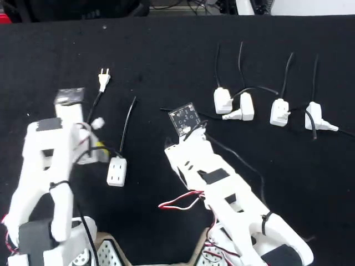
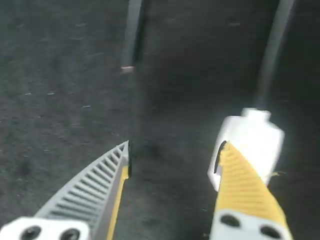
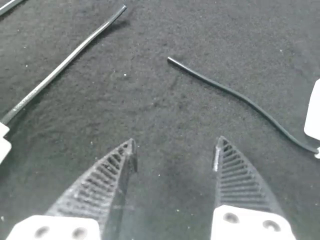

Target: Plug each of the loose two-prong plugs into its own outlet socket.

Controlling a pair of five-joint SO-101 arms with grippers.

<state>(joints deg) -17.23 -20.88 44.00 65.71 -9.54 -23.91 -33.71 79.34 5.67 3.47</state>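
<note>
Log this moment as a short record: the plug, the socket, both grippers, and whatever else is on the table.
loose plug: unplugged, at the far left of the table, with its cord trailing toward the arms
outlet socket: nearer the arms, no plug in it
left gripper: open, low over the table; the socket sits just outside its yellow finger, not in the gap
right gripper: open over bare table, holding nothing
four white corded pieces: in a row on the right; cannot tell if they are mated
</note>
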